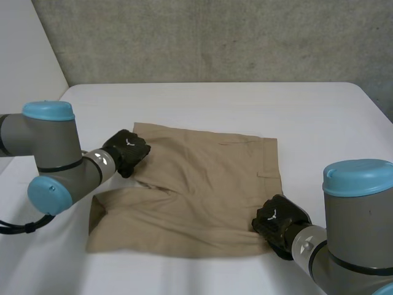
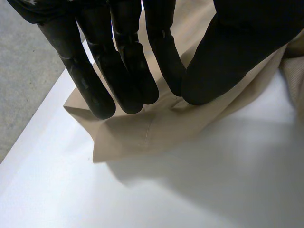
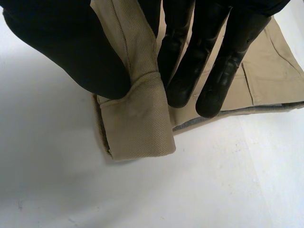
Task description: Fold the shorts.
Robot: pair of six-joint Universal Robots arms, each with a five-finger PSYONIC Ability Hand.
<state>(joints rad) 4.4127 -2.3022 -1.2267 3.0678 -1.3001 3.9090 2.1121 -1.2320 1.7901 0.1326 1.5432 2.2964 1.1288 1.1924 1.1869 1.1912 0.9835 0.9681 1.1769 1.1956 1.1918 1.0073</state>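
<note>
Nearest me, the right hand is at the near right corner of the tan shorts. In its wrist view I see the thumb and the fingers pinching the waistband corner, and the cloth curls over in a roll between them.

The shorts lie mostly flat in the middle of the white table, with the waistband toward my right arm and the legs toward my left. They are rumpled around the crotch.

Farther out, the left hand is on the far left corner — a leg hem. Its fingers, held close together, pinch the cloth against the thumb, and that corner sits raised off the table. A grey wall stands beyond the far edge.
</note>
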